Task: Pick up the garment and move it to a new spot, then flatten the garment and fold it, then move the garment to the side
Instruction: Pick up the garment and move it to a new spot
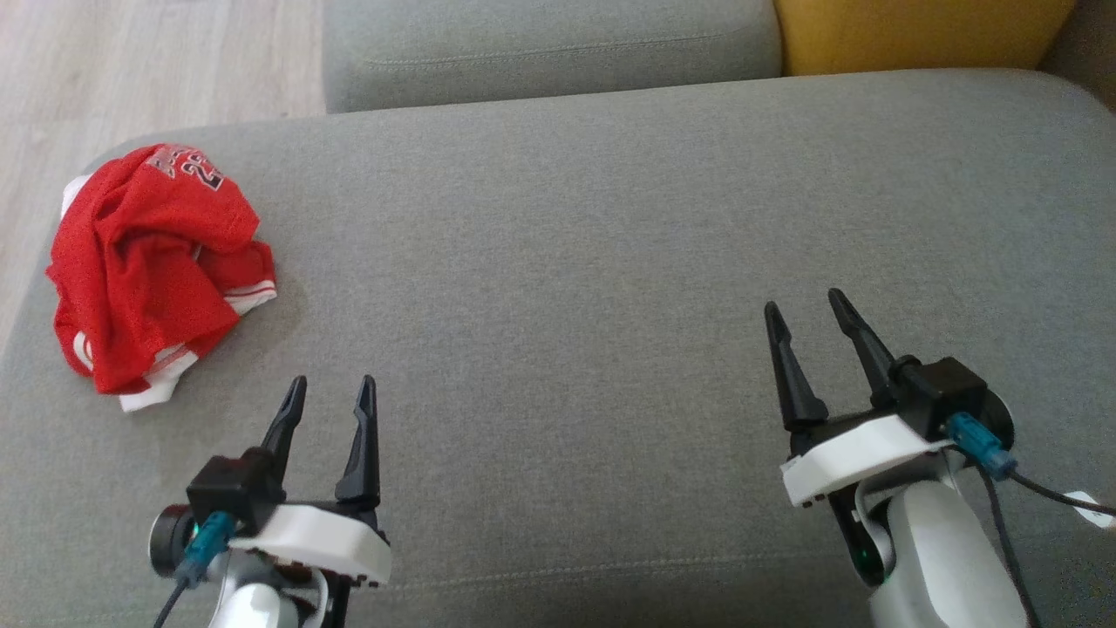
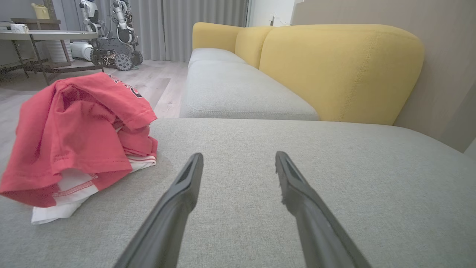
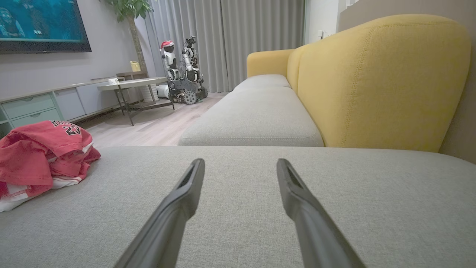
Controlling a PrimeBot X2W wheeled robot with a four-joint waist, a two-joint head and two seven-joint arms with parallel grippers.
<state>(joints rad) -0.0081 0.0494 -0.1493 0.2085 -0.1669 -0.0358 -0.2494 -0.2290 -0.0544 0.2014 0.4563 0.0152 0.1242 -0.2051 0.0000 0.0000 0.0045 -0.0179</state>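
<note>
In the head view the red garment lies crumpled in a heap at the far left corner of the grey seat cushion. The left gripper and right gripper both hang with fingers spread, holding nothing, and the left one is nearer the heap. In the left wrist view the garment sits bunched just left of the parted fingers, untouched, with white trim under the red. In the right wrist view it rests well off to the left, dark lettering on top, away from the yellow backrest.
</note>
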